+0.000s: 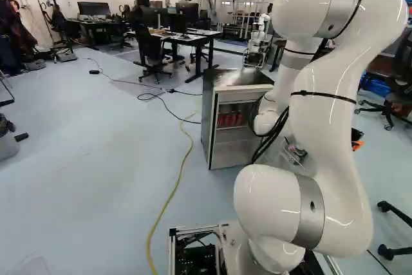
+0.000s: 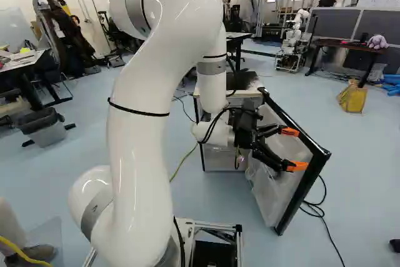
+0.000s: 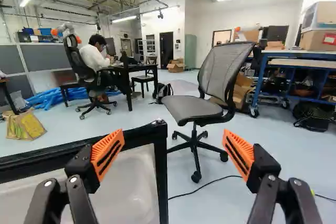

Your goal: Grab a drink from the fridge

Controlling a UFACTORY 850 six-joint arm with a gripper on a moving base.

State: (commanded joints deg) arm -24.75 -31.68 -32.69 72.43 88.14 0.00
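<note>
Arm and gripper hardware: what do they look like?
The arm is glossy white and rounded, with silver-grey bands at the joints. Thin black straps ring it, and black cables loop near the wrist. The gripper is black, with two linkage fingers and tapered, ribbed orange pads with dark slots.

Red drinks (image 1: 230, 119): on the fridge (image 1: 210, 120) shelf, lettering too small to read.
Red label (image 3: 329, 39): on the cardboard box (image 3: 313, 41) atop the blue workbench (image 3: 294, 54), wording illegible.
Yellow bag (image 2: 353, 97): on the floor (image 2: 369, 154), markings unreadable.
</note>
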